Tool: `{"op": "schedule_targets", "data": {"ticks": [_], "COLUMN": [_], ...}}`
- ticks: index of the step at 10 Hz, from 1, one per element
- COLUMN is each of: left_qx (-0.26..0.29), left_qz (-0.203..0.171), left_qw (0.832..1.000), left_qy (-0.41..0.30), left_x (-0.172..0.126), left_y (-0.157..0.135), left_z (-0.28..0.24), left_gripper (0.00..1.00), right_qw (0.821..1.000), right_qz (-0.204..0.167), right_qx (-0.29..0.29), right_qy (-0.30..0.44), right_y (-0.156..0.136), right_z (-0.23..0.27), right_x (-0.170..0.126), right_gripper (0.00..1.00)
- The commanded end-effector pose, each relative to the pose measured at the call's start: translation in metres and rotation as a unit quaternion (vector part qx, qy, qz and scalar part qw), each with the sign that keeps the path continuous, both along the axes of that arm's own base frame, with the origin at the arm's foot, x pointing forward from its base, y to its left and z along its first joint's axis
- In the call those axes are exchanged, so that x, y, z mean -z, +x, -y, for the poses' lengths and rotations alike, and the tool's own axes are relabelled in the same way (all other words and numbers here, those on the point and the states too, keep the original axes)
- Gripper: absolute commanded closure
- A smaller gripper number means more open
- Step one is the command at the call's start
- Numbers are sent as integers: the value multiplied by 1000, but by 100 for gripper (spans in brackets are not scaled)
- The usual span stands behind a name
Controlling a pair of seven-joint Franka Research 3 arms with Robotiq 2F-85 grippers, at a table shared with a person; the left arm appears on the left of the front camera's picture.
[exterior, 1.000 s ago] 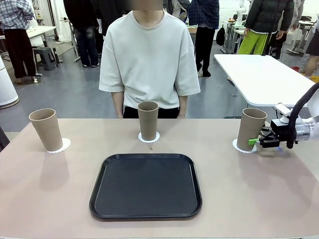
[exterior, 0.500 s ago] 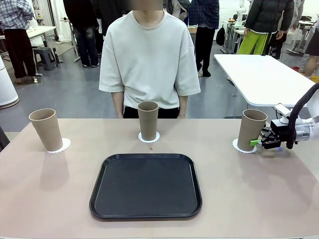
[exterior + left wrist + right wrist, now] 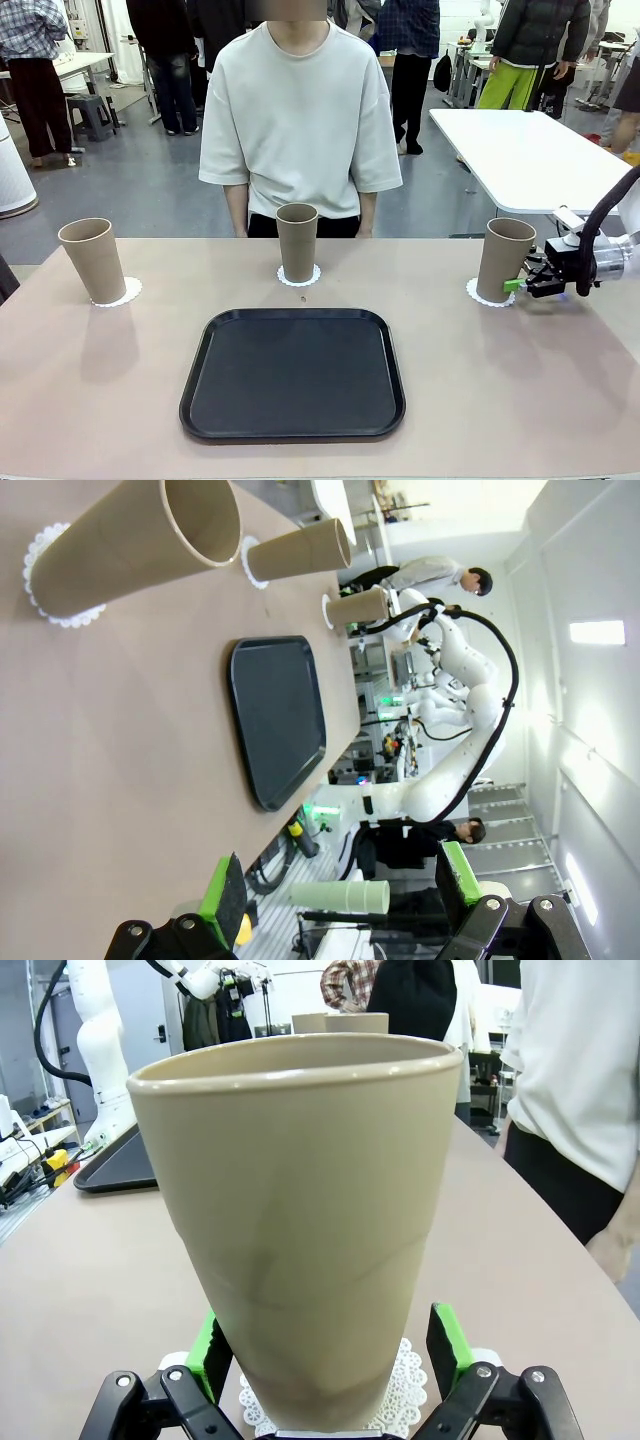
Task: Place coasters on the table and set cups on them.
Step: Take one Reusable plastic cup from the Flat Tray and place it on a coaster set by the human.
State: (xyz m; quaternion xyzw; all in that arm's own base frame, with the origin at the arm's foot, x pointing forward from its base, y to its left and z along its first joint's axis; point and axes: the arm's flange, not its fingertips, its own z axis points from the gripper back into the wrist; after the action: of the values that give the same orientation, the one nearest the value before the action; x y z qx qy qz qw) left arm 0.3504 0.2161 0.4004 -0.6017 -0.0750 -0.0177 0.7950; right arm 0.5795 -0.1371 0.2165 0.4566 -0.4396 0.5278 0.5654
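Cups: you see three on the desk [image 3: 560, 400], left cup [image 3: 92, 259], middle cup [image 3: 297, 241], right cup [image 3: 504, 258], each on a coaster.
Axis: every cup stands upright, long axis vertical, mouth up, narrow base down.
Coasters: left coaster [image 3: 122, 296], middle coaster [image 3: 299, 279], right coaster [image 3: 482, 296], flat under the cups.
Right end effector [image 3: 330, 1365]: jaws wide, green pads on both sides of the right cup's base, not pressing it.
Left end effector [image 3: 340, 885]: jaws wide, nothing between them.
Tray [image 3: 293, 372]: black, near the desk's middle.
Writing: you can read none on the cups.
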Motion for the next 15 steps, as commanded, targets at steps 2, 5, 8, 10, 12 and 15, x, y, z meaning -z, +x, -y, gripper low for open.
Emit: {"op": "schedule_targets", "data": {"ticks": [2, 5, 8, 10, 12, 15], "left_qx": [-8, -8, -8, -8, -8, -8], "left_qz": [-2, -2, -2, -2, -2, -2], "left_qw": [1000, 1000, 1000, 1000, 1000, 1000], "left_qy": [-1, -1, -1, -1, -1, -1], "left_x": [-3, -3, -3, -3, -3, -3], "left_y": [1, 1, 1, 1, 1, 1], "left_z": [0, 0, 0, 0, 0, 0], "left_gripper": [0, 0, 0, 0, 0, 0], "right_qw": [999, 997, 992, 992, 991, 981], "right_qz": [-11, -18, -15, -13, -11, -7], "right_qx": [27, 48, 80, 87, 88, 118], "right_qy": [-28, -61, -93, -93, -99, -151], "right_y": [16, 16, 14, 13, 13, 3], "right_z": [11, 25, 41, 46, 45, 59], "right_x": [1, -4, -16, -19, -19, -37], "right_gripper": [0, 0, 0, 0, 0, 0]}}
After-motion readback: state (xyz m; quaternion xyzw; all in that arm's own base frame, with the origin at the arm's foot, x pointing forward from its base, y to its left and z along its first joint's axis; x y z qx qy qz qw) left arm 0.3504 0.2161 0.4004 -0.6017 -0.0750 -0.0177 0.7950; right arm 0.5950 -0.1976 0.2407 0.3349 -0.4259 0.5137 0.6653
